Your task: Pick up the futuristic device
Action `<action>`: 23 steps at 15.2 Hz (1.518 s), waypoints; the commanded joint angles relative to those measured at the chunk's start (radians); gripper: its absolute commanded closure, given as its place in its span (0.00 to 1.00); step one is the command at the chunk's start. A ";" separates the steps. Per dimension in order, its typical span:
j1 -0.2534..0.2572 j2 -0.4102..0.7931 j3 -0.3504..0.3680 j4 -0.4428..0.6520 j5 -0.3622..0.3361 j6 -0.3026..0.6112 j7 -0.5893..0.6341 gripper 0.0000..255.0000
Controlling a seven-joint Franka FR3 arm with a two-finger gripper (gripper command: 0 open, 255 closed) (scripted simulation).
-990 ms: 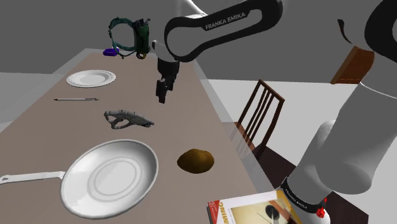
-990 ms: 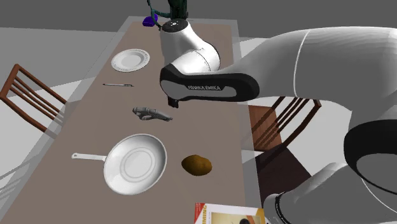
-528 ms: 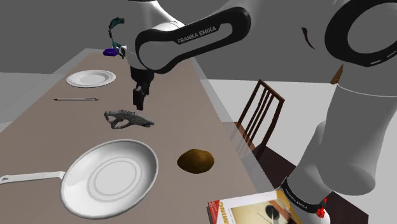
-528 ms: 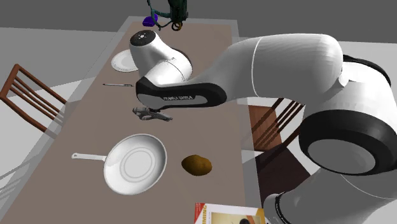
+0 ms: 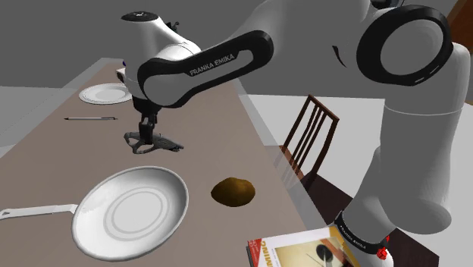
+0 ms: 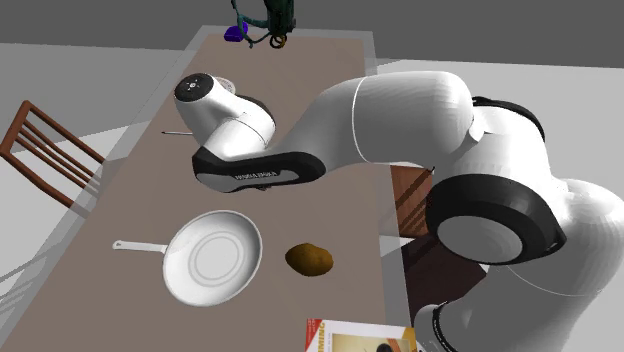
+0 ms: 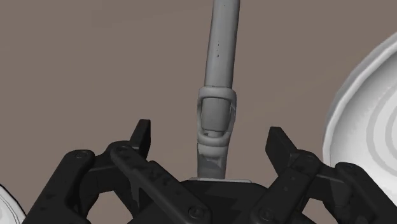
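while my gripper (image 7: 210, 137) stands wide astride the grey futuristic device (image 7: 219, 57), lying on the table (image 5: 220, 155) at twelve o'clock from the pan (image 5: 114, 227), i should sink lower and close squarely across its slim body.

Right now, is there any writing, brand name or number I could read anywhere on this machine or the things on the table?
"FRANKA EMIKA": white capitals on the dark band of the white arm, read in the shoulder view.
The same band's lettering in the second exterior view: right way up but too small to read.
Print on the spine and cover of the book at the table's near corner: too blurred to read.
No numbers or signs can be read.
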 commanded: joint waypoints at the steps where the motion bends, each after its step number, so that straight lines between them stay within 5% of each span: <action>1: 0.001 0.008 -0.002 -0.015 -0.006 0.023 0.005 0.00; 6: 0.002 0.026 -0.007 -0.037 -0.017 0.062 0.016 0.00; 7: 0.002 0.023 -0.006 -0.040 -0.017 0.062 0.016 1.00; 23: -0.001 -0.008 0.002 0.008 0.004 -0.015 -0.006 1.00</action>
